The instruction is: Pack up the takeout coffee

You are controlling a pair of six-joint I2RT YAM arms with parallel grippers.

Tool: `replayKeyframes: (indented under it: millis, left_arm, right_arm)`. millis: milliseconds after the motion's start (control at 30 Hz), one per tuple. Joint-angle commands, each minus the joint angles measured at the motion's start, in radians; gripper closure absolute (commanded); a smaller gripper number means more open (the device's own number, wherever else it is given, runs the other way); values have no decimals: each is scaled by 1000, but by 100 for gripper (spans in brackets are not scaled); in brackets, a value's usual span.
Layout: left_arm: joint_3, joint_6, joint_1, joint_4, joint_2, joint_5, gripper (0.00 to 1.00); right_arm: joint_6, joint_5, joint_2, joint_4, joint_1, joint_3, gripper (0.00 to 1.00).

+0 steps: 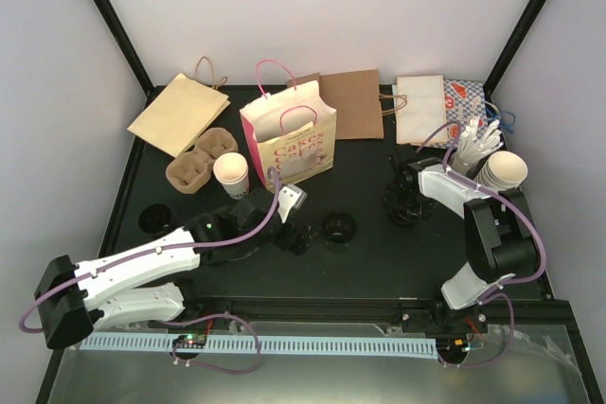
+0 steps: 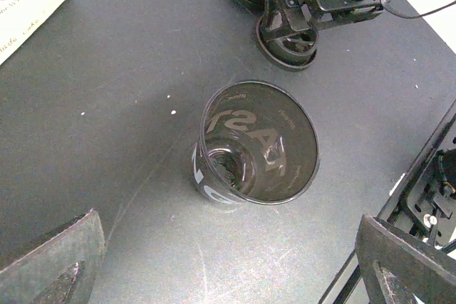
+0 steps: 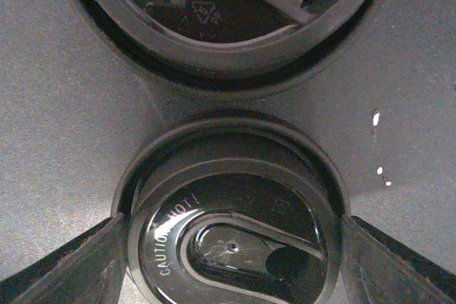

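The takeout coffee [image 1: 230,175], a small white paper cup, stands upright next to the pink-and-cream paper bag [image 1: 289,144]; neither wrist view shows it. My left gripper [image 1: 290,234] hovers right of the cup, and its jaws [image 2: 228,275] stand wide open over bare table, short of a dark see-through cup [image 2: 253,144]. My right gripper [image 1: 405,203] is low on the table at the right. Its fingers [image 3: 64,268] press both sides of a black lid [image 3: 235,197] marked "CAUTION HOT!", which lies flat.
A second black lid [image 3: 228,26] lies just beyond the gripped one. A cardboard cup carrier [image 1: 201,158] sits left of the coffee. Flat paper bags [image 1: 180,113] line the back. A stack of cream cups [image 1: 502,172] and white cutlery [image 1: 475,144] stand at the right edge.
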Motion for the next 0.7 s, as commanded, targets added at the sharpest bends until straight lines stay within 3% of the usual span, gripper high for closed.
replayKeyframes:
  millis: [0, 667]
  left_arm:
    - [-3, 4, 9, -16, -9, 8, 1]
    - [1, 2, 10, -6, -4, 20, 1]
  right_arm:
    - [11, -6, -14, -2, -7, 24, 22]
    - [-56, 1, -131, -96, 2, 46, 24]
